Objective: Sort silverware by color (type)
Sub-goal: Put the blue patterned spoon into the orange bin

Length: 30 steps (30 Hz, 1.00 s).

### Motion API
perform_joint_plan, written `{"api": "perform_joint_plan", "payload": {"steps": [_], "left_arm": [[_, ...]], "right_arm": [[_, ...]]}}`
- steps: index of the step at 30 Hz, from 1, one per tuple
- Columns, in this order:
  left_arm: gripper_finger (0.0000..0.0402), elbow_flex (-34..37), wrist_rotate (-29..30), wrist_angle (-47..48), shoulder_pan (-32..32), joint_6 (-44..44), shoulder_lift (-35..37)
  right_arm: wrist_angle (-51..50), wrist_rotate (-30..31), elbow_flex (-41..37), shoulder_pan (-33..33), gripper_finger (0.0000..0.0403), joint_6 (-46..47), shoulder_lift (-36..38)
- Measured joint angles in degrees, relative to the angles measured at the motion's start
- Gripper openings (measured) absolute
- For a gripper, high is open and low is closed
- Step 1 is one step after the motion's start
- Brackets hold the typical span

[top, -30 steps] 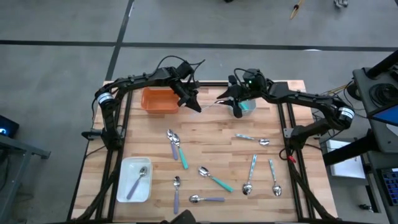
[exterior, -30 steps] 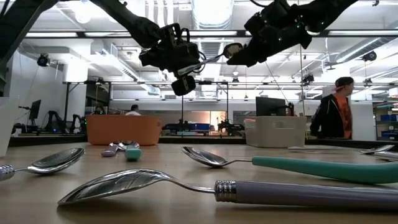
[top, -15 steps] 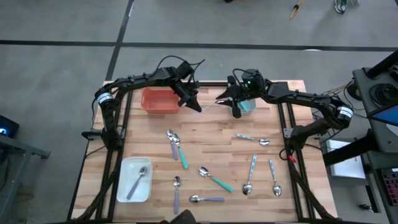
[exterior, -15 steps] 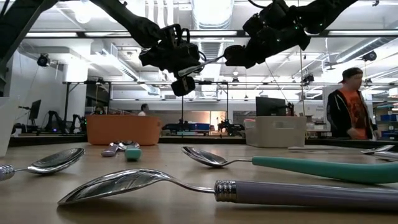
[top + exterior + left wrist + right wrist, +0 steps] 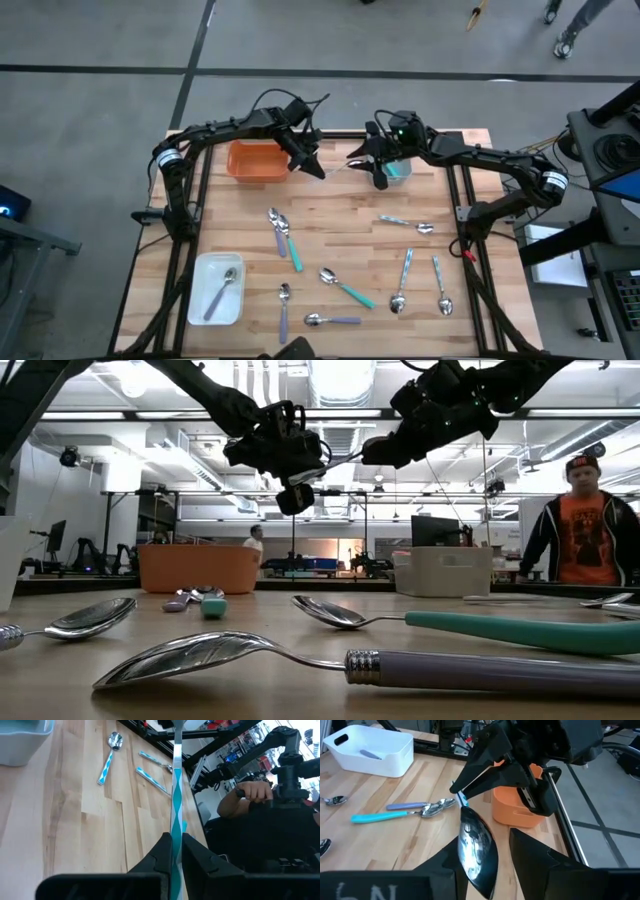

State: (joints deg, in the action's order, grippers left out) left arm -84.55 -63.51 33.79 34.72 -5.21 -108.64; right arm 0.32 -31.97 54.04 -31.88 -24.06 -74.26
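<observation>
I hold the light, rigid, slippery spoon (image 5: 176,795) by its handle in the closed left gripper (image 5: 310,166); the open right gripper (image 5: 372,170) brackets its bowl.

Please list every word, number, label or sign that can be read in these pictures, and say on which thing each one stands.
"N": a single large pale letter on the dark body of the right hand, seen at the edge of the right wrist view; whatever stands beside it is cut off.
Chest print on the orange shirt of the person in the low view: too blurred to read.
Spoons, trays and table: no text visible.
</observation>
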Motion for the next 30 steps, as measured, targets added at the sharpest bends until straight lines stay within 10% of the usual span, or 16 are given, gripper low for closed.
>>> {"api": "perform_joint_plan", "payload": {"steps": [14, 30], "left_arm": [[0.001, 0.0, 0.0, -0.44, 0.04, 0.28, 0.0], [0.0087, -1.48, 5.0, -1.21, 1.49, -0.12, 0.0]], "right_arm": [[0.65, 0.04, 0.0, -0.02, 0.0017, -1.69, 0.01], [0.37, 0.5, 0.0, -0.04, 0.0009, 4.09, 0.07]]}}
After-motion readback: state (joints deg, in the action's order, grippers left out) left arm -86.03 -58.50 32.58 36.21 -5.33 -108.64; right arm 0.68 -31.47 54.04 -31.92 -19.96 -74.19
